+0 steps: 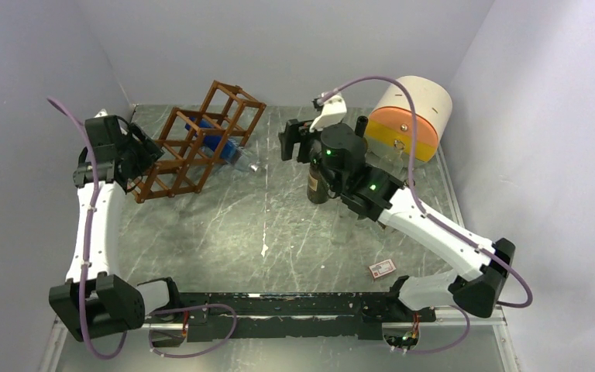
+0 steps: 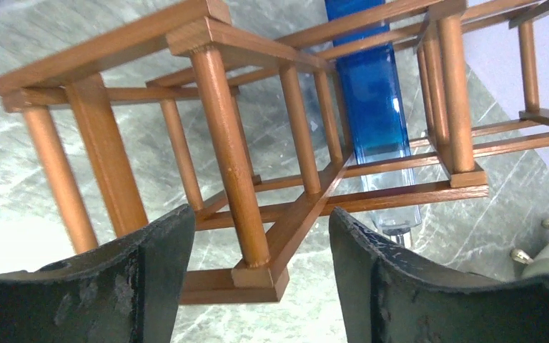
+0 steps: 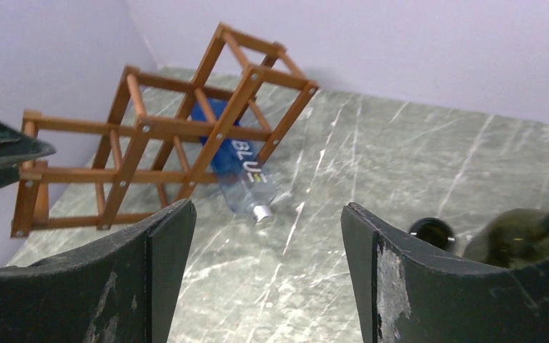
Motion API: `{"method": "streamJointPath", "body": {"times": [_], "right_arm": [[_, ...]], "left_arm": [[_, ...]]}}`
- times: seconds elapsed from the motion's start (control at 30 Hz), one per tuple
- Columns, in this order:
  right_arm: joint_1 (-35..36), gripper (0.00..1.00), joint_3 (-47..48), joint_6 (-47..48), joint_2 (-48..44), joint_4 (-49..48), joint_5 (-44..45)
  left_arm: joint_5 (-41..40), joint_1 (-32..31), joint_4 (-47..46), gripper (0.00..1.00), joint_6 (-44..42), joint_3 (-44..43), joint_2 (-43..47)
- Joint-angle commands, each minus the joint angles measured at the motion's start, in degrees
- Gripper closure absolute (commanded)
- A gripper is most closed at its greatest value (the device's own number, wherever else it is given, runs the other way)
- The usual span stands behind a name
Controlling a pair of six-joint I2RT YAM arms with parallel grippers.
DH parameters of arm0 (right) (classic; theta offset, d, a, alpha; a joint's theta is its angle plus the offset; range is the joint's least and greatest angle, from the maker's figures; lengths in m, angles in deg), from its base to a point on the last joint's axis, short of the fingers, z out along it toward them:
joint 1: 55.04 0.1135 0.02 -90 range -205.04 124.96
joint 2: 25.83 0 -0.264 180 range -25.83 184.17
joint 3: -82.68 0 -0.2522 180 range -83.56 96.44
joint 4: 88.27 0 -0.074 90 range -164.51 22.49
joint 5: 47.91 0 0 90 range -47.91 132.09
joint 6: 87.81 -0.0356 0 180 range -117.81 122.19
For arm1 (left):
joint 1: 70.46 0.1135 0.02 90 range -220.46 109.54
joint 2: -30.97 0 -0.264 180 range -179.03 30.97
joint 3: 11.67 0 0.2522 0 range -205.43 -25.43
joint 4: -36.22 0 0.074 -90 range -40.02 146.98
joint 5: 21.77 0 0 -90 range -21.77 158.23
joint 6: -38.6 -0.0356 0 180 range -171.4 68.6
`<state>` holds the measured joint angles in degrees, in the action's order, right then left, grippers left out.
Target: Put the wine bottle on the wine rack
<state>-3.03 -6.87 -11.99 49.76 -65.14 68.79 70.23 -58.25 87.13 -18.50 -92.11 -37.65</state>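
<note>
While the left gripper (image 1: 143, 153) is sitting at the upper left of the overhead view with its fingers (image 2: 150, 271) spread wide and gripping nothing, a corner post of the wine rack (image 1: 197, 143) is showing between them in the left wrist view. Whether they are touching the wood cannot be told. If that gripper is not steadying the frame, the light rack is likely to be sliding or tipping once a bottle is being pushed in.

Just right of it, a blue bottle (image 1: 218, 142) is lying through one of the cells, its neck poking out toward the centre of the frame. That cell is taken, and a knock on the neck could be rolling the bottle out.

Further right, the right gripper (image 1: 294, 142) is hovering above centre, its jaws wide apart and empty in the right wrist view. The wine bottle (image 1: 318, 184), dark green, is standing upright on the table (image 1: 279, 225) just below and right of that gripper, well apart from the rack and not yet held. The wrist is crowding it, so a careless swing could be toppling it, and smooth round glass may be slipping in the fingers while being laid over.

At the upper right an orange-and-cream drum (image 1: 410, 116) is standing near, narrowing the arm's room.
</note>
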Motion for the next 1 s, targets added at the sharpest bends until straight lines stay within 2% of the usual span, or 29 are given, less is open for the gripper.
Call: {"method": "streamJointPath", "body": {"times": [0.0,0.2,0.33,0.43,0.57,0.7,0.83,0.97], "right_arm": [[-0.30,0.20,-1.09,2.45,-2.55,1.49,8.19],[-2.05,0.15,0.67,2.85,-1.81,6.19,16.10],[-7.41,0.14,2.54,0.08,-0.32,10.63,11.22],[-11.82,0.14,1.59,-1.43,0.11,11.38,5.17],[-14.81,0.17,0.73,-1.33,1.39,11.67,-0.90],[-14.96,0.21,1.87,0.07,3.44,13.19,-2.21],[-14.91,0.30,2.27,0.89,4.72,13.54,-3.51],[-14.89,0.44,2.90,1.96,5.88,14.70,-3.49]], "left_arm": [[-5.63,-0.08,0.32,0.25,-3.05,-3.37,4.72],[-4.76,-0.09,-1.32,0.25,-4.70,-5.54,9.45],[-0.31,-2.18,-2.31,0.25,-7.18,-7.48,10.83],[7.33,-4.80,-4.50,0.26,-10.69,-7.85,11.80],[23.54,-8.43,-9.79,0.26,-15.91,-6.02,13.61],[35.15,-12.03,-14.75,0.24,-17.45,-2.42,14.16],[36.27,-15.10,-15.56,0.20,-18.93,-1.03,13.74],[35.71,-16.47,-16.97,0.14,-19.29,0.76,14.19]]}}
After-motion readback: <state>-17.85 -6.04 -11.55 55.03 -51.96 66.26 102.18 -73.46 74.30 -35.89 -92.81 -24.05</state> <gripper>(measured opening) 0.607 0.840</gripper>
